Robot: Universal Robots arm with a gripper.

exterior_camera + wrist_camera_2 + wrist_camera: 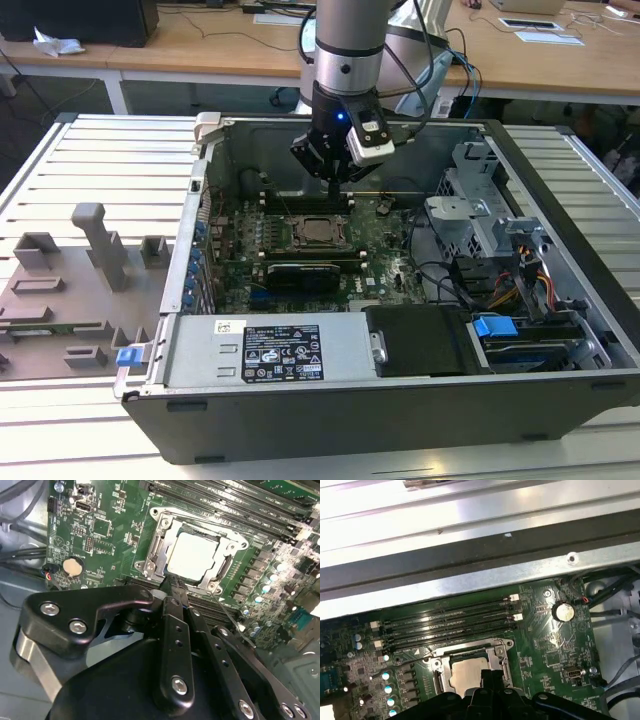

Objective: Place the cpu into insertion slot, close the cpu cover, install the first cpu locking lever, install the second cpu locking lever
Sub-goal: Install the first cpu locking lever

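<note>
The cpu point(194, 555) lies flat in the insertion slot point(148, 567) at the middle of the green motherboard point(107, 525); its silvery-tan top also shows in the exterior view point(318, 232) and the first wrist view point(467, 675). The cpu cover point(212, 536), a grey metal frame, lies down around the chip. My gripper point(335, 183) hangs a little above the board, just behind the socket in the exterior view. Its black fingers point(172, 610) are shut together with nothing between them, and the tips point at the socket's edge point(492, 677).
Long memory slots point(450, 622) run beside the socket, below the case's metal wall point(470, 575). A round coin battery point(73, 567) sits on the board. A power supply point(265, 350), a drive cage point(480, 215) and cables point(530, 275) fill the case. Grey fixtures point(100, 240) stand on the table.
</note>
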